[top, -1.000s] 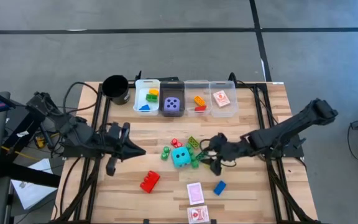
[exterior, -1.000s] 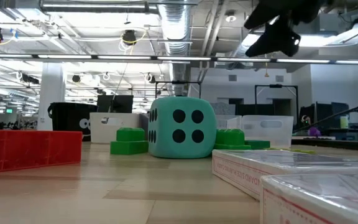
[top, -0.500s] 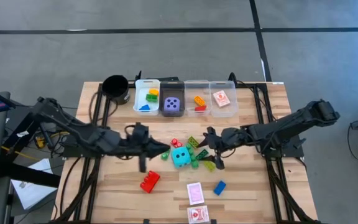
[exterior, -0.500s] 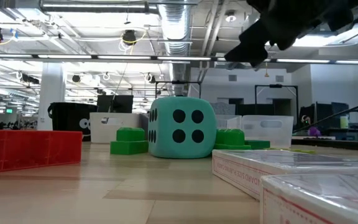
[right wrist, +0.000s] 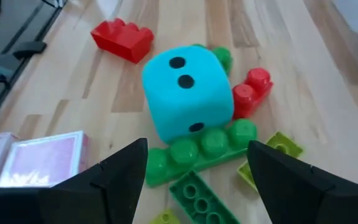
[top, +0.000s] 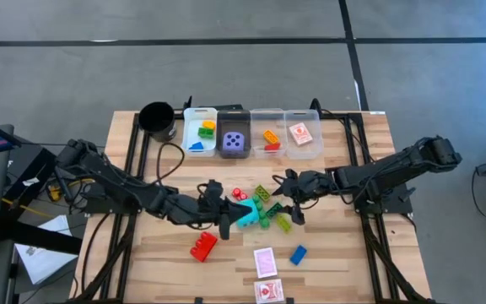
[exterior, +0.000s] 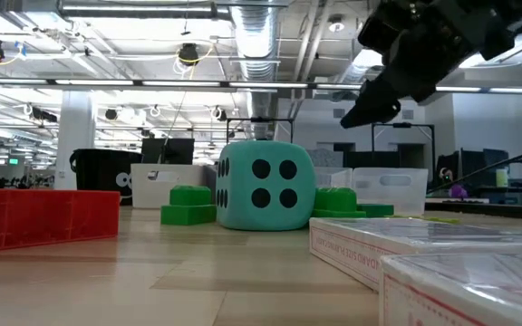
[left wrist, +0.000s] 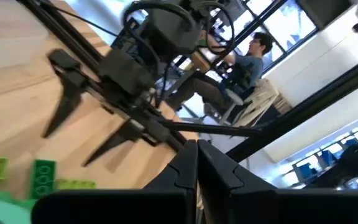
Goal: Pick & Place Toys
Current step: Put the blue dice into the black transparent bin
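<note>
The cyan die rests on the wood at mid-table, with green bricks and small red bricks close around it. My left gripper hangs shut just left of the die, above the table; its closed fingers hold nothing. My right gripper is open on the die's right side. In its wrist view its fingers stand apart above a long green brick, with the die ahead. A red brick, a blue brick and two cards lie nearer the front edge.
Along the far edge stand several bins: one with small bricks, one with a purple die, one with orange and red bricks, one with a card. A black cup stands to their left. A person sits beyond the table.
My left gripper has swept from the table's left part toward the right and downward, up to the cyan die, rolling as it went, still shut. My right gripper has sunk a little and rolled over the bricks right of the die, still open. The toys lie unmoved.
</note>
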You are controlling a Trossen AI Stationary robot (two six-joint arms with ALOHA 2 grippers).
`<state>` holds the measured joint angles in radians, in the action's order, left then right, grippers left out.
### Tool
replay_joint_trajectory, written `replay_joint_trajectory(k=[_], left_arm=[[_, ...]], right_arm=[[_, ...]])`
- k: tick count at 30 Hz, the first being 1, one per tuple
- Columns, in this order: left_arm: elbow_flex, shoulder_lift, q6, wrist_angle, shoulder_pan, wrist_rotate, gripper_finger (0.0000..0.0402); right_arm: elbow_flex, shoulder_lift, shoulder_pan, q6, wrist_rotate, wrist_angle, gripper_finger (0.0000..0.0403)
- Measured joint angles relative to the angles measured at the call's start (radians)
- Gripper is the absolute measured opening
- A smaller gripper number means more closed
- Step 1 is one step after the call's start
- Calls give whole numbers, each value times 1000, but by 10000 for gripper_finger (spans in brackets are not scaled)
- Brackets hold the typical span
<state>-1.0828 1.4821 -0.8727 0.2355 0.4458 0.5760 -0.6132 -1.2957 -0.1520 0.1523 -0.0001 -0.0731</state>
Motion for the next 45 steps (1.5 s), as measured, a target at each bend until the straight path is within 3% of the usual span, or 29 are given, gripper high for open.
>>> replay_joint_trajectory(k=[24,28,34,39,45], left_arm=[[0,-4,0,36,-9,4,0],[0,-4,0,36,-9,4,0],[0,-4,0,35,-10,4,0],[0,-4,0,33,-26,4,0],[0,-1,9,-72,-63,4,0]], right_arm=[[0,-2,11,-29,-26,88,273],[0,-2,11,-28,-53,81,302],[-1,-2,11,-39,-54,55,391],[-1,-2,11,-107,-18,55,378],[-1,-2,11,-167,-18,13,395]])
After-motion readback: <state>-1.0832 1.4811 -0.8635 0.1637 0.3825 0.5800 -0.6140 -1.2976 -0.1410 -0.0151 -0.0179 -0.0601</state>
